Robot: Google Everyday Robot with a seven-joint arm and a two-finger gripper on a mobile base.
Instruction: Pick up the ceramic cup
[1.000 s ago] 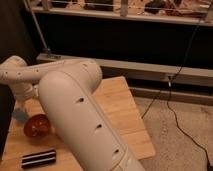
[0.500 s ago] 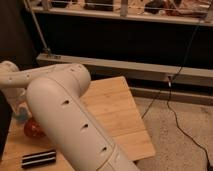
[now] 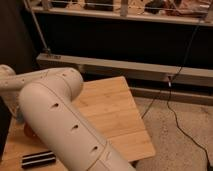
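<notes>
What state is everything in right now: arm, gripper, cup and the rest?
Arm: bent across the left side of the table, covering much of it.
Gripper: partly in view at the left edge.
Cup: partly in view left of the arm, state unknown.
Bowl: on the table, only an orange sliver showing.
Black bar: lying flat near the table's front edge.
Cable: trailing loose over the floor.

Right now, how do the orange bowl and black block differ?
Orange bowl is orange-red, mostly hidden behind the arm; black block is dark, flat, rectangular, fully visible. Bowl sits farther back than the block. Both rest on the wooden table. Gripper: partly in view left of the arm.
</notes>
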